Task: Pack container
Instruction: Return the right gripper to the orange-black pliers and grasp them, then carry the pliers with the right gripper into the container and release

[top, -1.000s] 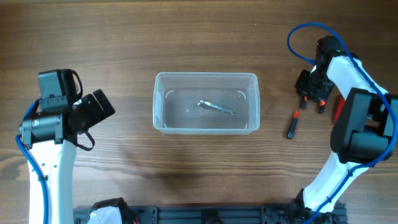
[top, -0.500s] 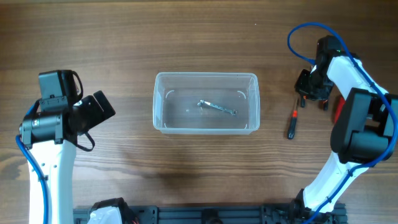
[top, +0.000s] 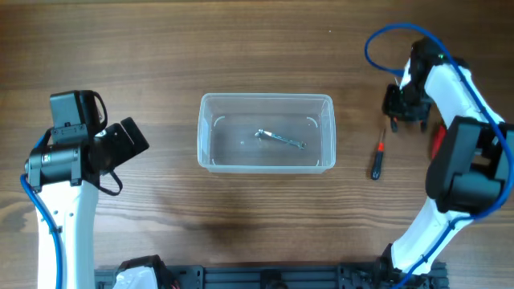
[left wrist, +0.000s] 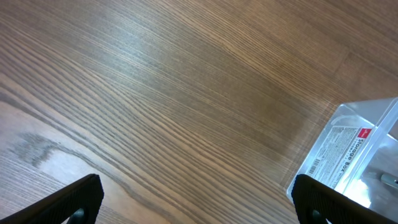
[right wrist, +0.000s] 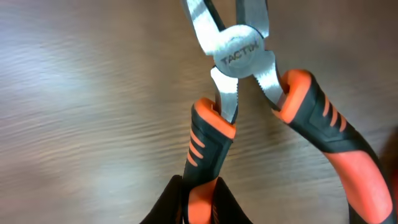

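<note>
Packing is barely begun: container [top: 325,104] sits mid-table holding only a wrench [top: 280,139], right gripper [right wrist: 198,199] clamps one handle of pliers [right wrist: 239,53], screwdriver [top: 376,160] lies outside, left gripper [left wrist: 198,196] gapes wide, empty

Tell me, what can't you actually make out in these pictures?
- Tips of the pliers: cut off by the top edge in the right wrist view; overhead, the right gripper hides them.
- Small metal tool in the container: too small overhead to identify.
- Red object: overhead, mostly behind the right arm.
- Container: cut off by the right edge in the left wrist view.
</note>
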Controlling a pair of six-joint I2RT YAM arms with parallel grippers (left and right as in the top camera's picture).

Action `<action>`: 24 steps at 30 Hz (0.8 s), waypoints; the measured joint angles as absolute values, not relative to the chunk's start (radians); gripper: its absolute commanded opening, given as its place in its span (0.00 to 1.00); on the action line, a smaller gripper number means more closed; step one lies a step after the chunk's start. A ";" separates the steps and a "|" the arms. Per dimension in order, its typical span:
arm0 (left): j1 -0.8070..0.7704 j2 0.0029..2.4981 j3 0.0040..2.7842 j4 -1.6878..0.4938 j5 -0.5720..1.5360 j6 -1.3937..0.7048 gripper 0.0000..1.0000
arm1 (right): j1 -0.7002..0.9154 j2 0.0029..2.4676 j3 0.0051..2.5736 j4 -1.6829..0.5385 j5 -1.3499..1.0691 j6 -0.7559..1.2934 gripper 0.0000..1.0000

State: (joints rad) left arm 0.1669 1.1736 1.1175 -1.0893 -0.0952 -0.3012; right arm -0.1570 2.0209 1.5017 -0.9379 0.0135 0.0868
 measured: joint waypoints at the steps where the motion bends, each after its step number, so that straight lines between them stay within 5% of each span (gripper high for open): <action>1: 0.167 1.174 1.118 -1.089 -0.095 -0.301 1.00 | -0.140 1.991 1.526 -0.951 0.007 0.052 0.04; 15: 0.167 1.174 1.118 -1.090 -0.091 -0.301 1.00 | 0.434 1.674 1.634 -1.083 -0.115 -0.637 0.04; 24: 0.167 1.174 1.118 -1.087 -0.089 -0.301 1.00 | 0.508 1.801 1.563 -1.084 -0.185 -0.732 0.06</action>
